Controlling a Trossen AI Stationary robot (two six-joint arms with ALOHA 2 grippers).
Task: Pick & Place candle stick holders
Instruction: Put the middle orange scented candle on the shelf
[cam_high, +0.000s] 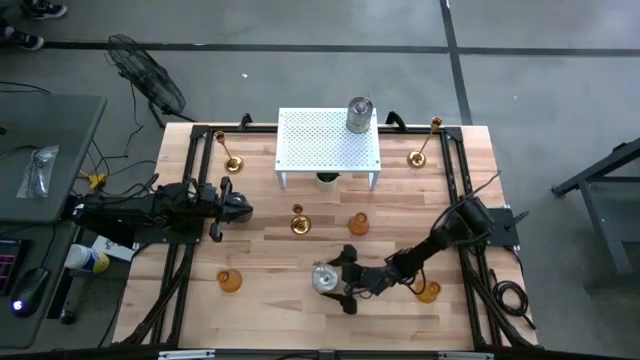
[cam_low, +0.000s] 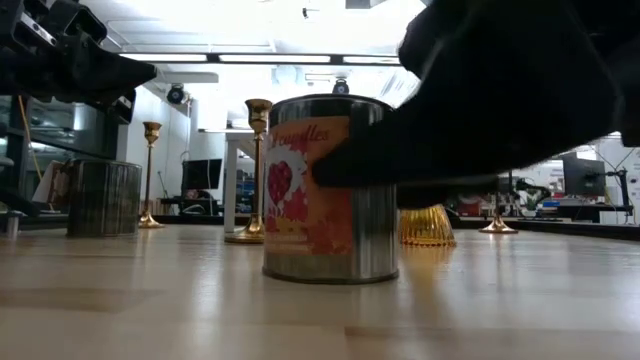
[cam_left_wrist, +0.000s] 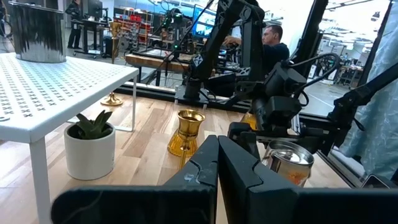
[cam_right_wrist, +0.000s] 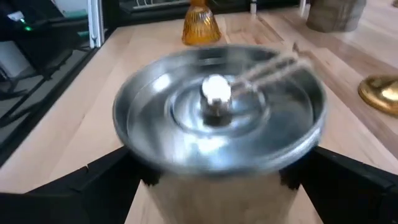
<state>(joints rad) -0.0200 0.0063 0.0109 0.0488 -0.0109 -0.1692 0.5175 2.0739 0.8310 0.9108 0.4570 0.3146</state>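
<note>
Overhead, only one silvery jar holder stands on the white rack, so the job looks barely begun. Three gold candlesticks, three amber holders and two more tin holders sit on the worktop. The right claw straddles one tin, spread wide, not yet clamped. The left claw waits clenched at the left, holding nothing.

At worktop height, the tin rests flat, unlifted; the dark claw blocks its right upper side.

From the left wrist, clenched fingers hide the near worktop; the tin is partly masked.

From the right wrist, the tin's rim is blurred, and finger contact cannot be made out.
</note>
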